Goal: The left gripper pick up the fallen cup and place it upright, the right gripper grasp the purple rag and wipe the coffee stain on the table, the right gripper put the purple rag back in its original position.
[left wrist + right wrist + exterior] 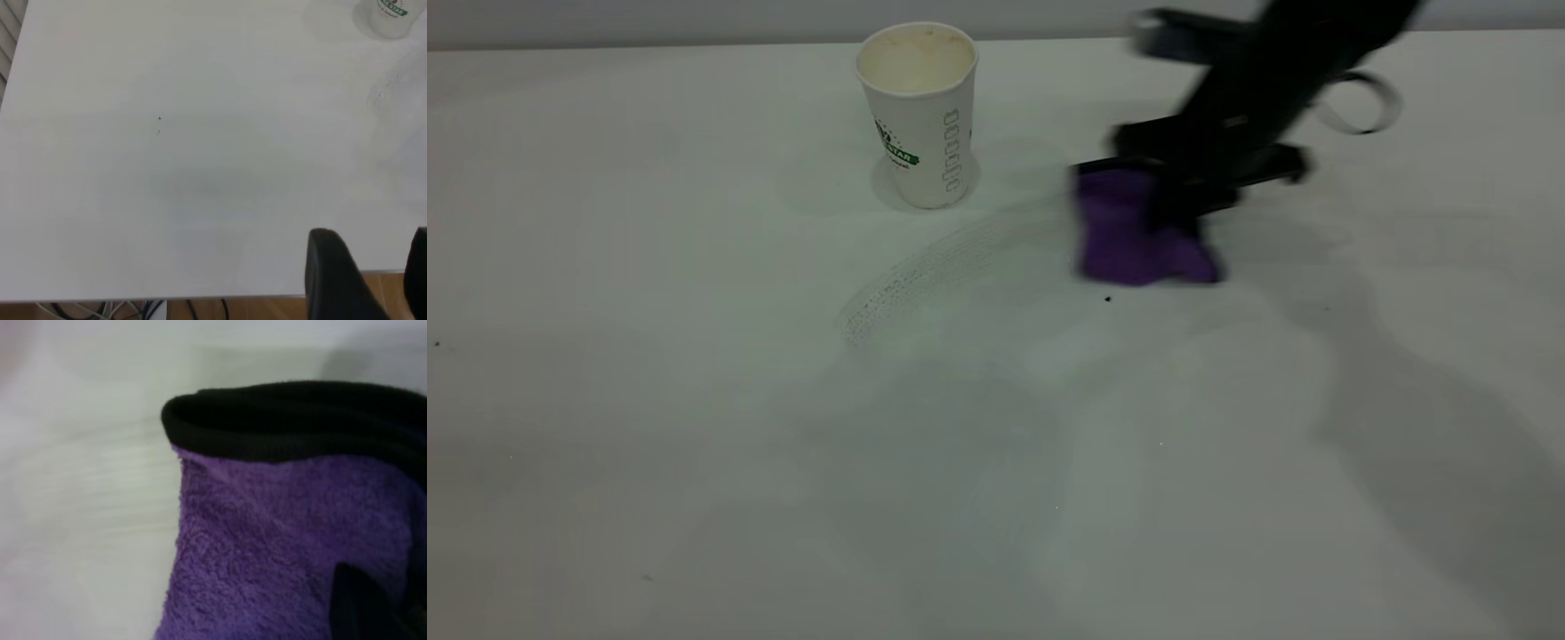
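Observation:
The cup (pixel 921 111) stands upright near the table's far edge, mouth up, logo facing forward; its base also shows in the left wrist view (pixel 390 15). My right gripper (pixel 1178 209) is shut on the purple rag (pixel 1129 233) and presses it on the table (pixel 694 400), to the right of the cup. In the right wrist view the rag (pixel 280 547) fills the lower right of the picture, its black edging on top, with one finger (pixel 360 607) dug into it. No dark coffee stain shows; a faint smear arc (pixel 925 271) runs left of the rag. My left gripper (pixel 373 280) is open and empty at the table's edge.
A tiny black speck (pixel 1108 299) lies just in front of the rag. Another small speck (pixel 159 119) shows on the table in the left wrist view. Cables and a wooden floor show beyond the table's edge (pixel 133 300).

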Controlling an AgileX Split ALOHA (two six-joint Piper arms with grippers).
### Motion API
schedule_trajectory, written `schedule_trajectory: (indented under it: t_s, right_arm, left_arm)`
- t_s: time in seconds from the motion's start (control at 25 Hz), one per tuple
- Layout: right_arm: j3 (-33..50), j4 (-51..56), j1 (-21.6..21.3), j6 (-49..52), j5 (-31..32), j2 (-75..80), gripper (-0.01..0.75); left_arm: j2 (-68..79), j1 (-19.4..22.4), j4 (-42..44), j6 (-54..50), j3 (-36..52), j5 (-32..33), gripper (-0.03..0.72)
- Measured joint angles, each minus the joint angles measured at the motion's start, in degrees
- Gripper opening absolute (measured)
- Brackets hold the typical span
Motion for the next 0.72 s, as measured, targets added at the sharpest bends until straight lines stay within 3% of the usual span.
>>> schedule_trajectory:
  t_s: [0.2,0.28,0.36,0.56,0.6,0.72]
  right_arm:
    - [-0.20,-1.51,-10.97,0.00,7.26,-0.30,0.074]
    - [-0.20,-2.26,-14.08,-0.06,10.02,-0.50,0.125]
    - [-0.13,-4.37,-16.06,-0.13,11.82,-1.20,0.223]
    - [0.86,-14.28,-16.71,0.43,14.89,-6.27,0.626]
    - [0.86,-14.96,-16.84,0.58,16.02,-8.40,0.676]
    - [0.86,-15.46,-17.02,0.92,21.19,-16.32,0.721]
  left_arm:
    - [0.00,0.00,0.00,0.00,0.00,0.00,0.329]
    - [0.00,0.00,0.00,0.00,0.00,0.00,0.329]
    - [0.00,0.00,0.00,0.00,0.00,0.00,0.329]
    - [0.00,0.00,0.00,0.00,0.00,0.00,0.329]
    - [0.00,0.00,0.00,0.00,0.00,0.00,0.329]
    - [0.00,0.00,0.00,0.00,0.00,0.00,0.329]
